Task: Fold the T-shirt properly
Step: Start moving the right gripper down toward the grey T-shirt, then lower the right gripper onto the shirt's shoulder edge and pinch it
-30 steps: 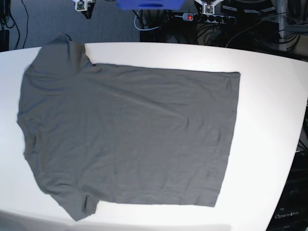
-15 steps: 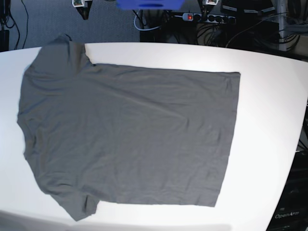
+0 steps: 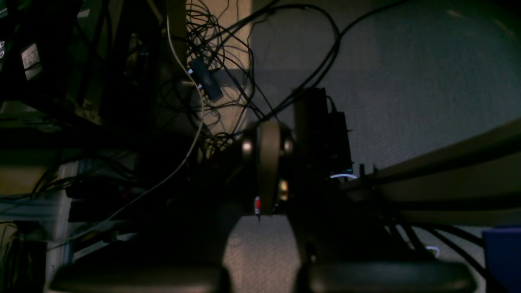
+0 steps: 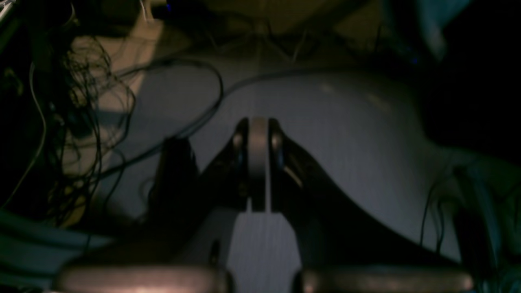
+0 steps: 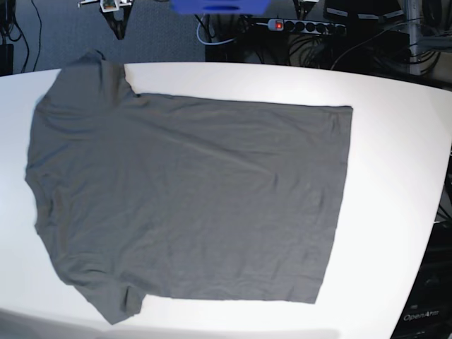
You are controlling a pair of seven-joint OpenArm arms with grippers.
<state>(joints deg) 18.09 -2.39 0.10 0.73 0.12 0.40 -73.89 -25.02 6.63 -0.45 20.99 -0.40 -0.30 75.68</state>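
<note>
I see a white table [image 5: 395,141] filling most of the base view, with the T-shirt [image 5: 191,201] spread flat across its left and middle. The shirt lies open and unfolded, I judge so that both arms can reach its edges for the first fold, which is not yet made. Its long axis runs left to right across the frame: collar and shoulders point to the left edge, the straight hem faces right, 1 sleeve points to the upper left corner and the other to the lower left.

Beyond the far edge of the table, along the top of the frame, are a blue box [image 5: 219,6] and a power strip [image 5: 304,27] with a red switch among dark cables.

Neither arm is over the cloth. In the right wrist view the right gripper [image 4: 258,167] has its jaws pressed together on nothing, over dim floor. In the left wrist view the left gripper [image 3: 268,171] is likewise closed and empty, facing tangled cables. I take both to be moving clear of the shirt.
</note>
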